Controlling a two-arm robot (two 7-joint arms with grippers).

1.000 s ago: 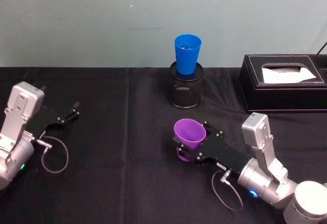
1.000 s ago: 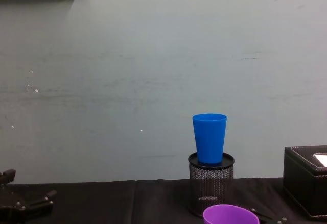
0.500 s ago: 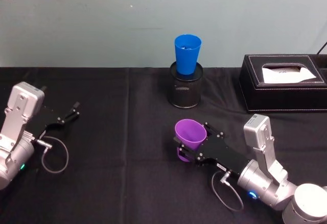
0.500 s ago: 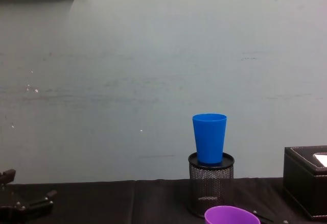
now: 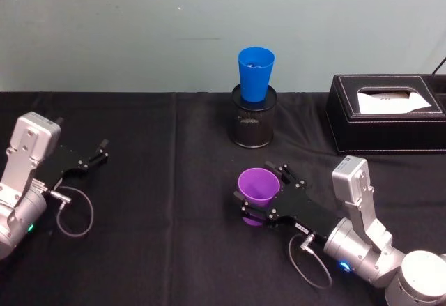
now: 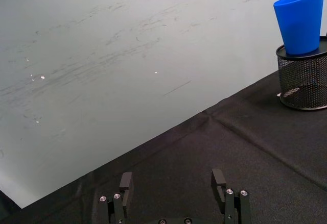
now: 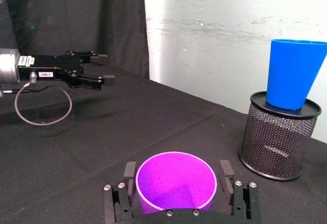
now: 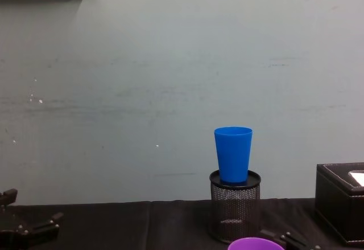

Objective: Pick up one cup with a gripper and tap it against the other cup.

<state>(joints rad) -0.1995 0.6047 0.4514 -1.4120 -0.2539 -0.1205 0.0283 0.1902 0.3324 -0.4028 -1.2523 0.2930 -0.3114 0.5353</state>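
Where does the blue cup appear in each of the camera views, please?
Head view: blue cup top centre, standing on the mesh holder.
Left wrist view: at.
Right wrist view: at.
Chest view: right of centre.
Shared landmark: the mesh holder beneath it.

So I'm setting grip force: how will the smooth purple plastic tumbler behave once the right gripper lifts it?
The smooth purple plastic tumbler looks thin-walled and empty, so probably light, and it may flex if squeezed hard. Its glossy, tapered sides could let it slip downward between the fingers of the right gripper, which now stand open on either side of it.
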